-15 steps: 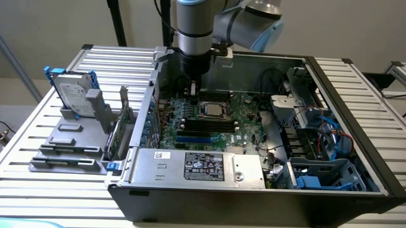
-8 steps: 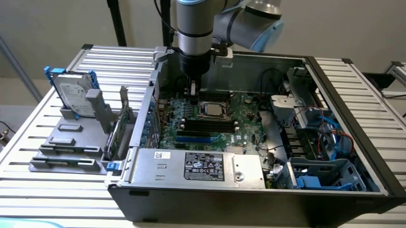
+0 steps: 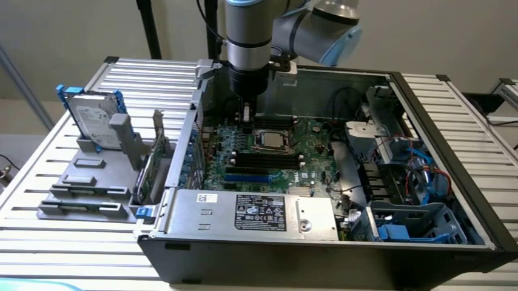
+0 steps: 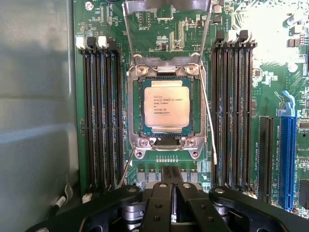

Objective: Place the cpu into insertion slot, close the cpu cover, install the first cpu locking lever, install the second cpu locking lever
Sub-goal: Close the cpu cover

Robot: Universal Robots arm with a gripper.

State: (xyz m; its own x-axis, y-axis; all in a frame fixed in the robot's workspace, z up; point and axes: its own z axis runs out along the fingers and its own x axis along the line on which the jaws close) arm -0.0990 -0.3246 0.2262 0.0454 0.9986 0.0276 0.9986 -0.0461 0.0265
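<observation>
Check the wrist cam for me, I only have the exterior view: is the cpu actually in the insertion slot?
Observer: Yes. The cpu lies flat in the insertion slot, printed face up.
Operator: Gripper holding anything?
Observer: No. The gripper is shut and empty, just off the slot's rim.
Operator: Levers?
Observer: A thin wire lever runs along one side of the slot, standing off it. It looks unlatched.

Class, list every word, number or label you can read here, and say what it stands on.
Nothing can be read for certain.
On the chip: several printed lines, too small to read.
On the power supply label: print blurred.
On the hard drive label: print blurred.
On the green board: white markings, too small.
</observation>
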